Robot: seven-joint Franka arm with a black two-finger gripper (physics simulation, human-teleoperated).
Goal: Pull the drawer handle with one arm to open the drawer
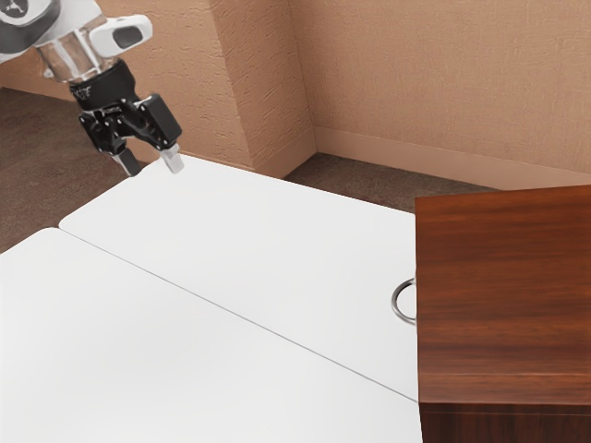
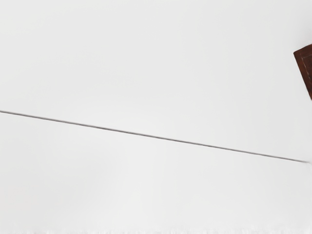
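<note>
While the exterior view takes in the arm [image 1: 65, 41], the wooden cabinet [image 1: 503, 305] and the room, the wrist view looks down at the white desk [image 2: 146, 58] with one small brown corner of the cabinet [image 2: 305, 68] at its side. A thin dark seam [image 2: 156, 137] runs across the desk there. In the exterior view the same seam [image 1: 231, 309] cuts the desk [image 1: 240, 249] into two big white parts.

The jaws hang high over the far corner of the desk at the exterior view's left. They are apart and hold nothing. The drawer handle [image 1: 404, 302] is a small silver ring. It sticks out from the cabinet side that faces the arm, well apart from the jaws. The drawer front is hidden under the cabinet's top, so it is hard to tell how far in it sits.

Between the jaws and the handle lies a wide stretch of flat white desk. The cabinet stands at the desk's end at the exterior view's right.

Behind the desk are tan bumpy walls [image 1: 443, 74] and a dark brown floor [image 1: 37, 166].
</note>
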